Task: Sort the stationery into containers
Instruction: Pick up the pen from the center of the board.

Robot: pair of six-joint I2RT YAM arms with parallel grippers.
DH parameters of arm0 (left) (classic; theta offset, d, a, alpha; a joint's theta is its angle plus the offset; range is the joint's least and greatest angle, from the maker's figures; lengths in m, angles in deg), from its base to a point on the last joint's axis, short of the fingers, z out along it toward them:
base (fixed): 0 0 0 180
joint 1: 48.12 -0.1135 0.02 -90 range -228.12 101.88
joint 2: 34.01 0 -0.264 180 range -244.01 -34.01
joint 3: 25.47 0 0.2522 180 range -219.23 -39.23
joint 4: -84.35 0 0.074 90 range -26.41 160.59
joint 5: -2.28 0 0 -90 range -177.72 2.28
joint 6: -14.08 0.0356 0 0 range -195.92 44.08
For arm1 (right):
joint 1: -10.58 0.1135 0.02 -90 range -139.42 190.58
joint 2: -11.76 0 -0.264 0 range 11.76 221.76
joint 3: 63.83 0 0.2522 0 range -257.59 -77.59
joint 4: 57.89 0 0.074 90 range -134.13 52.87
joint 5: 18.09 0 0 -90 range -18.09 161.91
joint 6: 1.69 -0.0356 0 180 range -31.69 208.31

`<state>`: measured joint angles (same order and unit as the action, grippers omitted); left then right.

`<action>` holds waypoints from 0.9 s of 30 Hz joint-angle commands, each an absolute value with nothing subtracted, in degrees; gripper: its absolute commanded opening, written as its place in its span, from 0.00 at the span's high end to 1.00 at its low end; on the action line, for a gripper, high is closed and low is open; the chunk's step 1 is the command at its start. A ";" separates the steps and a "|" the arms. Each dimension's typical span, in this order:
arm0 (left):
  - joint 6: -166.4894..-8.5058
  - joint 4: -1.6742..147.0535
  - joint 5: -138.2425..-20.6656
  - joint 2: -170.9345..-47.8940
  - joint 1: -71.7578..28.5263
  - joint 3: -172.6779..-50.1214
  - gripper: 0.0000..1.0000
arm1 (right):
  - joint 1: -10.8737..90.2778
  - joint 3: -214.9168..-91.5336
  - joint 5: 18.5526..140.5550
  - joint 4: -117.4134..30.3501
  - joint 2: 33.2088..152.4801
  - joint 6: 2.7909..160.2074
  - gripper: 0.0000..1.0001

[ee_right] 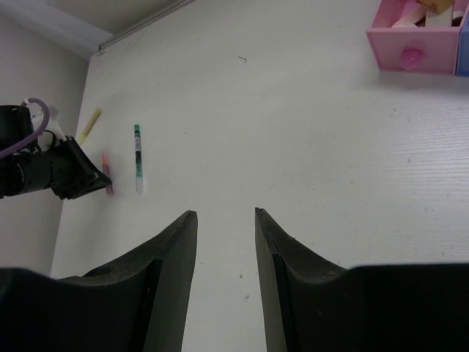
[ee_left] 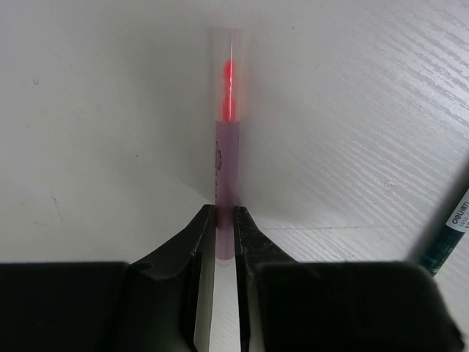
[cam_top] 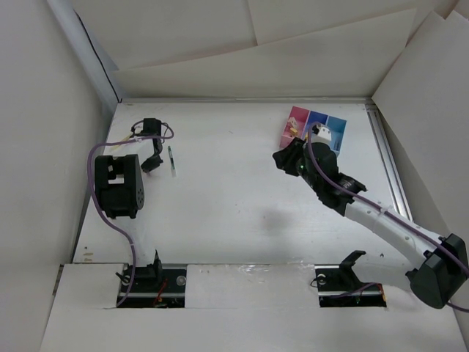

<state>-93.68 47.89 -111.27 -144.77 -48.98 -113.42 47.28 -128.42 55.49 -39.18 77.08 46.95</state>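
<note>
Pink pen: flat on the counter at the left side, well apart from the bins at the far right. My left tool is clenched on its near end, low to the surface; I judge a lift comes next. The green pen lies near, clear of the jaws. My right tool hangs released and empty by the bins, out of the way.

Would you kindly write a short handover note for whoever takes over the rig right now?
Left gripper: shut on the pink pen, not yet lifted.
Right gripper: open, empty, near the containers.
Loose by the left gripper: green pen, yellow pen.
Done: some pieces already in the pink bin.
Left: bin these three pens.
</note>
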 commanded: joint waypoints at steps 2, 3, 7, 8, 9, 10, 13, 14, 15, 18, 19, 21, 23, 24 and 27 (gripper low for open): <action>-93.84 47.91 -110.04 -143.26 -49.26 -113.50 1.00 | 46.18 -128.48 56.09 -42.19 75.84 47.53 0.57; -93.85 47.91 -109.34 -143.26 -49.26 -113.50 1.00 | 46.17 -128.48 56.09 -42.19 75.84 47.53 0.57; -94.55 48.44 -108.20 -142.73 -49.26 -112.44 1.00 | 46.17 -128.48 56.62 -42.19 74.79 47.53 0.57; -94.55 48.44 -108.19 -142.73 -49.26 -112.44 0.99 | 46.17 -127.96 56.62 -42.19 74.78 47.53 0.57; -95.07 48.44 -108.19 -142.21 -49.26 -112.44 0.95 | 46.17 -127.95 56.62 -42.19 74.78 47.53 0.57; -95.08 48.44 -108.19 -142.20 -49.26 -111.92 0.91 | 46.17 -127.95 56.62 -42.19 74.26 47.53 0.57; -95.08 48.44 -108.19 -141.67 -49.26 -111.39 0.79 | 45.64 -127.95 57.15 -42.19 74.25 47.53 0.55; -95.60 48.44 -108.19 -141.67 -49.26 -111.39 0.78 | 45.64 -127.95 57.15 -42.19 74.25 47.53 0.55; -95.61 48.44 -108.19 -141.67 -49.26 -111.39 0.77 | 45.64 -127.95 57.15 -42.19 74.25 47.53 0.55; -95.61 48.44 -107.58 -141.67 -49.26 -111.39 0.79 | 45.64 -127.95 57.15 -42.19 74.25 47.53 0.55; -95.61 48.44 -107.58 -141.15 -49.26 -110.78 0.83 | 45.64 -127.95 57.15 -42.19 73.73 47.53 0.55; -95.61 48.44 -107.58 -141.15 -49.26 -110.77 0.95 | 45.12 -127.95 57.15 -42.19 73.73 47.53 0.55; -96.22 48.44 -108.11 -140.54 -49.26 -110.77 1.00 | 45.12 -127.95 57.67 -42.19 73.73 47.53 0.55; -96.22 48.44 -108.11 -140.53 -49.26 -110.77 1.00 | 45.12 -127.95 57.67 -42.19 73.73 47.53 0.55; -96.75 47.73 -107.58 -137.73 -48.74 -110.77 1.00 | 45.12 -127.43 57.67 -42.19 73.20 47.53 0.55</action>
<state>-95.73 49.33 -108.01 -143.28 -49.07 -111.46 45.47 -127.85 57.13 -39.48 74.79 46.95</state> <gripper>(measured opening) 0.074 0.446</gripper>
